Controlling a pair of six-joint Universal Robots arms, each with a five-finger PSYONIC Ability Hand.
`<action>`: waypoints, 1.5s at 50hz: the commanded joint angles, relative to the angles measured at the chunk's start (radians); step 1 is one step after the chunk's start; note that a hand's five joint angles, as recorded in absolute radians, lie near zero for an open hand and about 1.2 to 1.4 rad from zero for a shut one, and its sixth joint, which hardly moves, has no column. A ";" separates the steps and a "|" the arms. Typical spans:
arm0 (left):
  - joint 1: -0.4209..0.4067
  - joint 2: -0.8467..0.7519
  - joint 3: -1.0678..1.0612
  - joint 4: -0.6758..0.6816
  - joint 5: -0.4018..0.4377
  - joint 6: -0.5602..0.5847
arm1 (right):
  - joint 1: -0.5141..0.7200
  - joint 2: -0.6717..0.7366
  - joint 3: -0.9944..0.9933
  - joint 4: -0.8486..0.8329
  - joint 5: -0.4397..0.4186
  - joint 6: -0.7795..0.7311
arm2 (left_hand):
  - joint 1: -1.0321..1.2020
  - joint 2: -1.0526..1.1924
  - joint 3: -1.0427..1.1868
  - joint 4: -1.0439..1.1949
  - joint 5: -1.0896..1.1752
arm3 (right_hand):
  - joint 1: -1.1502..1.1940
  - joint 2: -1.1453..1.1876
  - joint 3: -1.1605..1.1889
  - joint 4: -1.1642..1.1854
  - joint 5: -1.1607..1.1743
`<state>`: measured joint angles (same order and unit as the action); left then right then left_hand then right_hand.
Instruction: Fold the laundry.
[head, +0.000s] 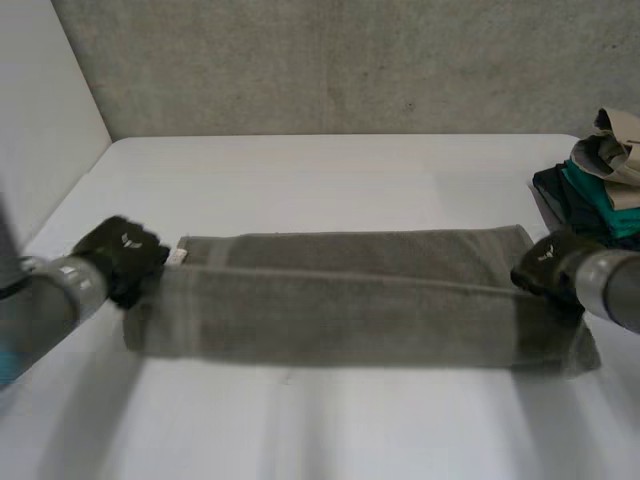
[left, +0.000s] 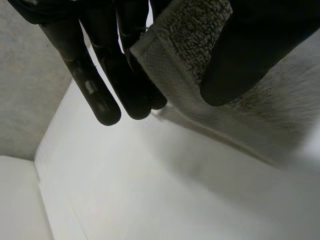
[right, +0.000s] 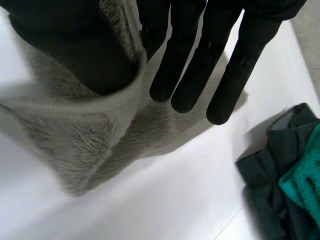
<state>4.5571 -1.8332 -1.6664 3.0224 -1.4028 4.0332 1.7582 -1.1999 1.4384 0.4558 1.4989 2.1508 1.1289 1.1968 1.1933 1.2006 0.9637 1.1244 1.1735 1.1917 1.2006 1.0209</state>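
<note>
Grey towel (head: 350, 300), still being folded lengthwise into a long strip across the white desk (head: 330, 170), left end pinched between thumb and fingers of left hand (head: 125, 255), right end likewise by right hand (head: 550, 265); crosswise folds apparently outstanding, pile of clothes (head: 595, 190) nearby.

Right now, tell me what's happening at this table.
The robot is working on a grey towel, which is still being folded lengthwise into a long strip across the white table. Its left hand pinches the towel's left end between thumb and fingers, and its right hand pinches the right end likewise. A pile of other clothes sits at the table's right edge.
</note>
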 joint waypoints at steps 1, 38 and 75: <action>-0.121 -0.356 0.474 0.145 -0.176 -0.008 | 0.072 0.167 -0.312 -0.196 0.113 0.073 | 0.267 0.199 0.203 0.196 0.258 | 0.272 0.223 0.205 0.196 0.201; -0.066 -0.271 0.167 0.791 -0.173 -0.135 | 0.127 0.304 -0.274 -0.876 -0.008 0.227 | 0.267 0.199 0.203 0.196 0.258 | 0.272 0.223 0.205 0.196 0.201; -0.036 -0.090 0.009 0.087 -0.145 0.133 | 0.116 0.167 -0.048 -0.305 0.107 -0.066 | 0.267 0.199 0.203 0.196 0.258 | 0.272 0.223 0.205 0.196 0.201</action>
<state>4.5789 -1.7555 -1.8167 2.9589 -1.4627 4.2142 1.8724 -1.1668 1.4996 0.2884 1.5971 2.0772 1.1289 1.1979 1.1943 1.2013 0.9927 1.1244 1.1735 1.1932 1.2008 1.0351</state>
